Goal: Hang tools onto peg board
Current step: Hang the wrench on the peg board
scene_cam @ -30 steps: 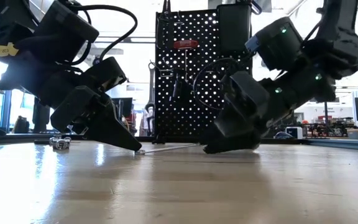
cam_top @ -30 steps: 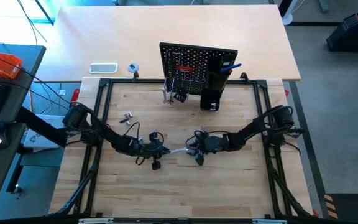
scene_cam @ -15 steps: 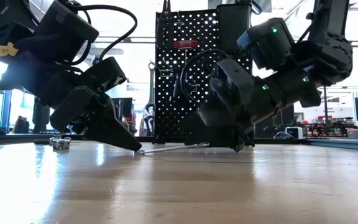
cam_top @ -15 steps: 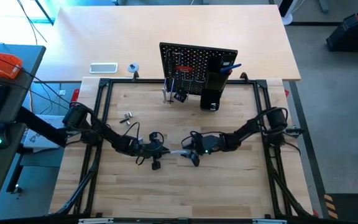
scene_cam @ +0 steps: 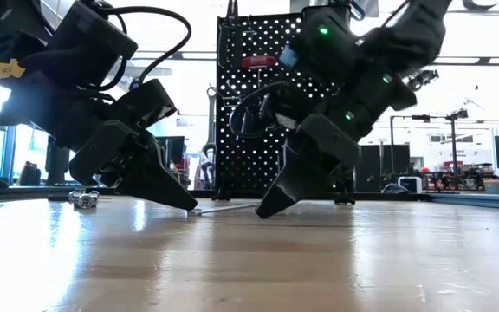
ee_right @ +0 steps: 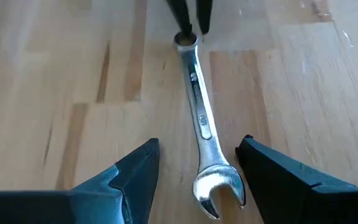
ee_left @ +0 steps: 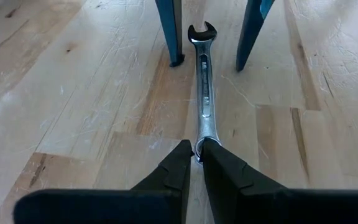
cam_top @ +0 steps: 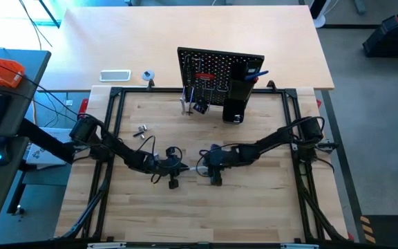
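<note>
Silver wrench lies flat mid-table. Left gripper is clenched on its ring end, probably pinning it for handover. Right gripper is partly open, straddling the open-jaw end (not touching). Peg board stands well behind; loose small parts lie aside.

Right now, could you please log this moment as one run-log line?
left end effector: shut on wrench ring end | right end effector: open, straddling open end | wrench: flat on table

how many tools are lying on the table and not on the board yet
Several clearly: a silver wrench at mid-table, one end pinched by the left hand, the open right hand straddling the other; several small metal pieces further left. Others may be hidden.
</note>
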Controlling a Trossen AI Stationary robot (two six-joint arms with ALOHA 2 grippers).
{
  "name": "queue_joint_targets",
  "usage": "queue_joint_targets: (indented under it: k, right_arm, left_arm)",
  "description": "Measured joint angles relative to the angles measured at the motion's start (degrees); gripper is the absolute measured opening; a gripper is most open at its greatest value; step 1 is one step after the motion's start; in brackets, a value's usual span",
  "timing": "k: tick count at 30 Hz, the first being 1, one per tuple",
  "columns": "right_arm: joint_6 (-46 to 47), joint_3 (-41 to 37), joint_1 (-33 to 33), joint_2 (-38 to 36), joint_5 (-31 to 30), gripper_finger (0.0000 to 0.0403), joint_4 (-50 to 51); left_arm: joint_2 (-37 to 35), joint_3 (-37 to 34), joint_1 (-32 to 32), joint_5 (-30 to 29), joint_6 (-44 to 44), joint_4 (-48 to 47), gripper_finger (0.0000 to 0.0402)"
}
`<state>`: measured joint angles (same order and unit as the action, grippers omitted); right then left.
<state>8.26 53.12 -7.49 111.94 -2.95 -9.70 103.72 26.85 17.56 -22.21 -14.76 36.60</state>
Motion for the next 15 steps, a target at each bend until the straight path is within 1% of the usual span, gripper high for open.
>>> queue_joint_targets:
  k: [3,6,10,15]
  right_arm:
    - [-2.13,3.45,0.26,0.09,-0.38,0.0222,6.50]
    - [-3.56,5.59,0.91,0.13,-0.48,0.0204,11.97]
    - [-3.83,6.23,1.62,0.02,-0.16,0.0156,15.53]
    - [-4.20,6.21,1.68,0.02,-0.07,0.0086,16.37]
  left_arm:
    - [0.00,-0.02,-0.02,0.04,0.00,0.02,0.0037]
    - [0.00,-0.02,-0.02,0.04,0.03,0.06,0.0037]
    - [0.00,-0.02,-0.02,0.13,0.35,0.07,0.0037]
    - [0.00,-0.02,-0.02,0.22,0.61,0.25,0.0037]
